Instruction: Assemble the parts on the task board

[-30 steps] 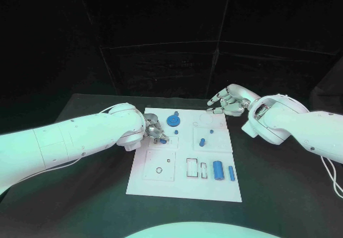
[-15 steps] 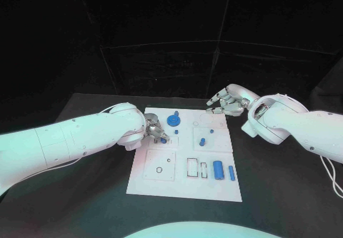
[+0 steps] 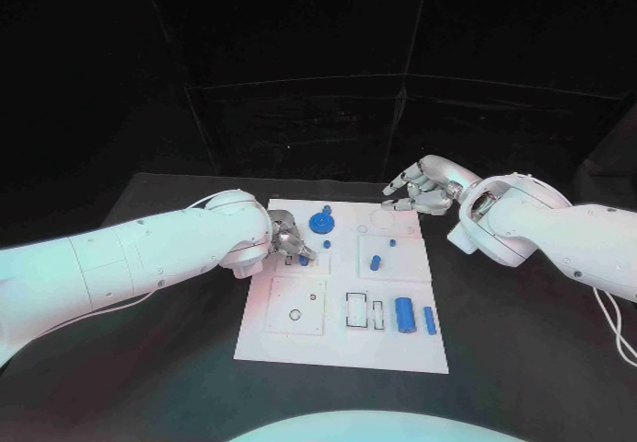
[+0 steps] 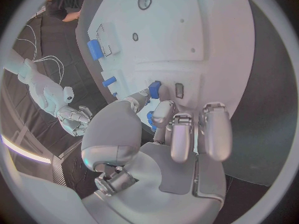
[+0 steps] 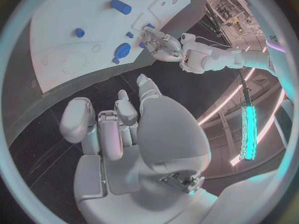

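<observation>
board: white task board (image 3: 339, 345) flat on the black table (image 3: 159, 387), long axis running away from the robot.
left hand: left hand (image 3: 287, 237) sits over the board's left edge, far half. In the left wrist view (image 4: 163, 134) thumb and a finger meet on a small blue rectangular block (image 4: 154, 89); block touches the board just beside a small rectangular slot (image 4: 179, 90). Other fingers extended side by side above the board surface. Gripping that block.
block, head view: small blue block (image 3: 303, 261) right at the left hand's fingertips, left column of the board.
right hand: right hand (image 3: 420, 196) hangs past the board's far right corner, off the plate, over bare table. In the right wrist view (image 5: 118, 129) fingers are loosely curled, apart, nothing between them, so it's empty and slack.
gear: round blue gear-like disc (image 3: 321, 223) on the board's far left section, just beyond the left hand.
small pegs: blue peg (image 3: 392, 245) and short blue cylinder (image 3: 375, 264) in the board's far right section, near each other, not touching.
cylinders: fat blue cylinder (image 3: 405, 316) and thinner blue cylinder (image 3: 430, 320) lying side by side at the board's near right, parallel, small gap between.
slots: two black-outlined rectangular recesses (image 3: 357, 311) just left of the fat cylinder.
ring: black-outlined ring (image 3: 295, 316) in the board's near left panel.
</observation>
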